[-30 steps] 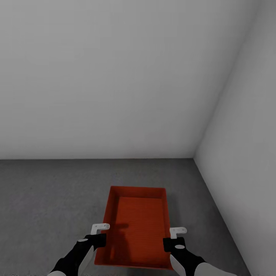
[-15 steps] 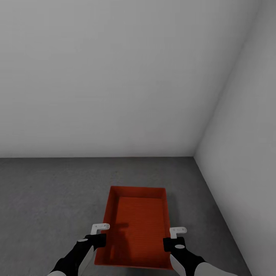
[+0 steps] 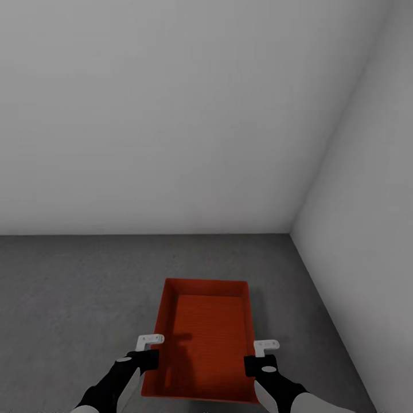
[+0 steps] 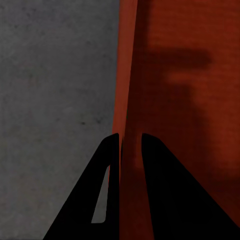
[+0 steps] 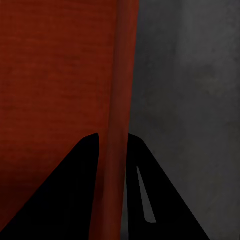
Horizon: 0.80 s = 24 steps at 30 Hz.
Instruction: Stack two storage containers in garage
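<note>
Grey concrete floor [image 3: 74,298], near wall corner; storage container [image 3: 206,338] pinched by left tool [image 4: 130,142] and right tool [image 5: 113,140], each clamped on a side wall; lower level, release both together.

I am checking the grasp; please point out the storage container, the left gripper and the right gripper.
storage container [image 3: 209,332]: head view, its flat bottom.
left gripper [image 4: 130,142]: left wrist view, between fingertips at container wall.
right gripper [image 5: 113,142]: right wrist view, between fingertips at container wall.

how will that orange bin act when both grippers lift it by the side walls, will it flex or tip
The bin looks like stiff plastic: its thin walls stay straight between the left gripper and right gripper fingers. It is empty, so probably light. Both grips sit toward its near end, so the far end may sag. The smooth walls might slip under a narrow pinch.
</note>
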Tool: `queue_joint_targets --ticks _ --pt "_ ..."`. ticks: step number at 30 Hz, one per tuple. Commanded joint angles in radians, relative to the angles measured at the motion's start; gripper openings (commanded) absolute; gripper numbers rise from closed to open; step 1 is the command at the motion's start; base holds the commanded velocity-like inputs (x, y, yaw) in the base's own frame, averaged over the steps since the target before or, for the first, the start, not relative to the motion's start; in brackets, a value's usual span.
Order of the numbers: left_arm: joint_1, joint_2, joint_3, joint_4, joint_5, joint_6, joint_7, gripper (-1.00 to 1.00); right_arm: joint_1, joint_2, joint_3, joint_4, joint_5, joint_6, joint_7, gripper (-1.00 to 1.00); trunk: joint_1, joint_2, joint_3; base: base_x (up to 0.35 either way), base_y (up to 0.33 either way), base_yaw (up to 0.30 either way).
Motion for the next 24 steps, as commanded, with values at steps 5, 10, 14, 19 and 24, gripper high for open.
queue_joint_targets --ticks 5,10,14,19,24 --pt "0.000 0.001 -0.001 -0.004 -0.004 0.007 0.009 -1.00 -0.001 -0.032 0.012 0.003 -0.014 -0.006 -0.022 -1.00 0.000 0.000 -0.007 0.000 0.000 0.000" --pt "0.000 0.001 0.000 -0.005 -0.004 0.007 0.008 -1.00 -0.001 -0.033 0.012 0.003 -0.014 -0.005 -0.022 -1.00 0.000 0.000 -0.013 0.000 0.000 0.000" --pt "0.000 0.001 0.001 -0.005 -0.004 0.005 0.009 -1.00 -0.001 -0.032 0.012 0.003 -0.014 -0.005 -0.022 -1.00 0.000 0.000 -0.016 0.000 0.000 0.000" --pt "0.000 0.001 0.001 -0.005 -0.004 0.005 0.008 -1.00 -0.001 -0.032 0.012 0.003 -0.014 -0.007 -0.022 -1.00 0.000 0.000 -0.022 0.000 0.000 0.000" --pt "0.000 0.001 0.000 -0.005 -0.004 0.005 0.008 -1.00 -0.001 -0.032 0.012 0.003 -0.014 -0.009 -0.022 -1.00 0.000 0.000 -0.029 0.000 0.000 0.000"
